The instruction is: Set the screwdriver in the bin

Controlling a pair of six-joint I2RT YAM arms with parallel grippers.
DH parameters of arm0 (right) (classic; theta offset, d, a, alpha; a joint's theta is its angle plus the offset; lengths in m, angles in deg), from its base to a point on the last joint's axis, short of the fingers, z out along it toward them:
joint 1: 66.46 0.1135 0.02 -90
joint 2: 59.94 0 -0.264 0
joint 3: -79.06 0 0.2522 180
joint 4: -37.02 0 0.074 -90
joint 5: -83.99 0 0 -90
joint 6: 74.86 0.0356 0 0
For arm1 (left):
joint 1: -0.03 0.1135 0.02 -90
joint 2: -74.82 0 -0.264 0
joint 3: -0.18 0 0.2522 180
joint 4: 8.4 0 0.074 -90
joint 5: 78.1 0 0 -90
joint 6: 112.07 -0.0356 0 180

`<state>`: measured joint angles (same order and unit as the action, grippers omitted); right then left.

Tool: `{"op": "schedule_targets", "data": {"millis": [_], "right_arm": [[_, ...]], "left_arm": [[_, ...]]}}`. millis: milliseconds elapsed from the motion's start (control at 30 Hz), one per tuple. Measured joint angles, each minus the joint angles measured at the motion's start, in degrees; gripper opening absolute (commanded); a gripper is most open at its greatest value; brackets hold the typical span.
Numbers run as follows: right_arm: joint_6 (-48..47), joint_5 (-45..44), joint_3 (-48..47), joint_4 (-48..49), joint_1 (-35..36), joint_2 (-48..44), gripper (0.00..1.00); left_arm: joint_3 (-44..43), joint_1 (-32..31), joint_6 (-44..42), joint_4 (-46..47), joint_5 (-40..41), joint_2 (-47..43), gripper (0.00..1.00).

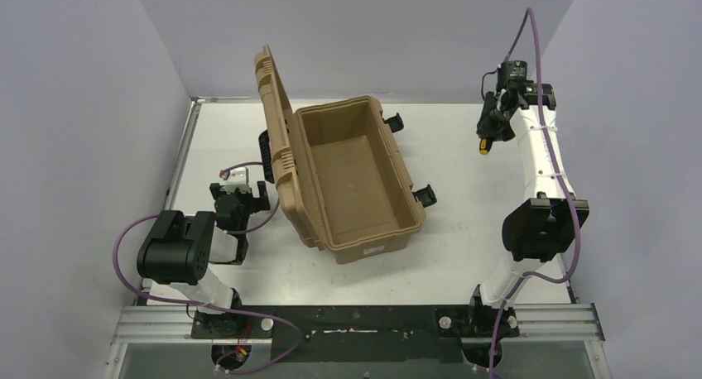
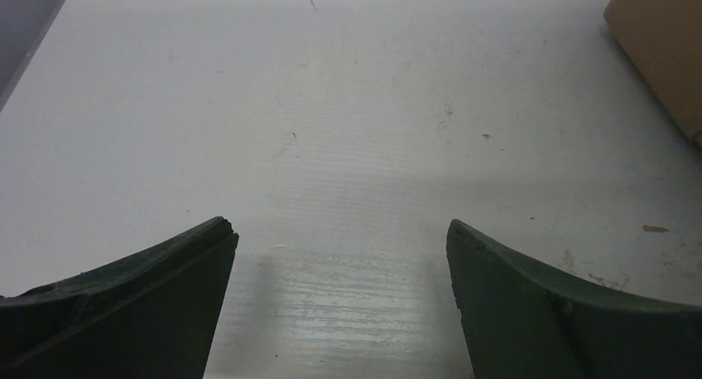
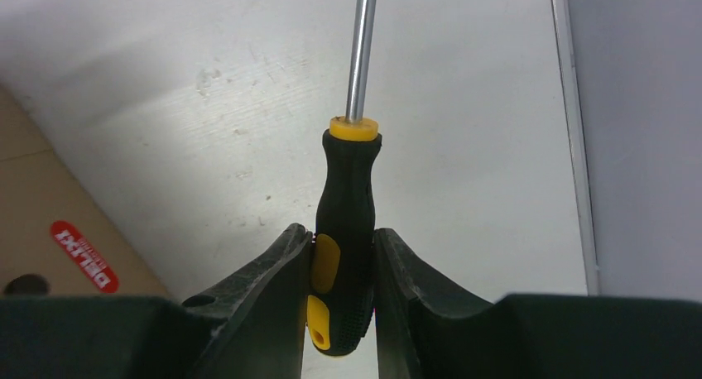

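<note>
**Top view.** The bin [image 1: 364, 245] stands mid-table with its lid [image 1: 273, 98] raised on the left side and its cavity open upward. The right gripper [image 1: 487, 136] is raised over the far right of the table [image 1: 463, 180], well apart from the bin. The screwdriver [image 1: 483, 146] shows only as a small orange tip below the fingers. The left gripper [image 1: 240, 199] sits low, just beside the bin's left wall.

**Left wrist view.** The left gripper's fingers [image 2: 157, 300] stand wide apart with nothing between them, over bare table. One corner of the bin shows at the upper right.

**Right wrist view.** The right gripper is clamped on the screwdriver's handle [image 3: 348, 197]. Both fingers [image 3: 265, 296] press the lower part of the handle, near its butt end. The shaft [image 3: 362, 48] projects straight forward and leaves the frame at the top. A tan surface with a red sticker [image 3: 83, 255] at the lower left is probably the bin.

**Handling.**
- The tool is judged light, rigid and not fragile, so a short drop into the bin should do no harm.
- The black handle surface looks textured and should hold well against the pads. The shaft looks smooth and thin, making it a poor place to grip.
- The hold sits toward the butt end, so the shaft's weight may pivot the tool between the pads. Keep the clamp firm during transfer.
- Clear the bin's right rim with the shaft tip before release.
</note>
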<state>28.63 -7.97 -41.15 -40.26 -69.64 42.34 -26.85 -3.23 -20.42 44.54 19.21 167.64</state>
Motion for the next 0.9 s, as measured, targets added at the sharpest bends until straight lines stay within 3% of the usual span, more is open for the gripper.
{"op": "schedule_targets", "data": {"millis": [133,267,500,633,900], "right_arm": [[1.49,-1.09,-10.56,-6.32,5.38,0.50,0.00],[5.01,-0.52,-19.63,-8.31,17.07,1.90,0.00],[9.88,3.63,-21.57,-6.97,32.83,8.24,0.00],[10.60,4.31,-16.26,-2.54,37.22,11.87,0.00],[10.99,5.14,5.25,8.70,39.95,14.05,0.00]], "left_arm": [[0.00,0.00,-0.02,0.00,0.02,0.00,0.97],[0.00,0.00,-0.02,0.00,0.02,0.00,0.97],[0.00,0.00,-0.02,0.00,0.00,0.00,0.97],[0.00,0.00,-0.02,0.00,0.00,0.00,0.97],[0.00,0.00,-0.02,0.00,0.02,0.00,0.97]]}}
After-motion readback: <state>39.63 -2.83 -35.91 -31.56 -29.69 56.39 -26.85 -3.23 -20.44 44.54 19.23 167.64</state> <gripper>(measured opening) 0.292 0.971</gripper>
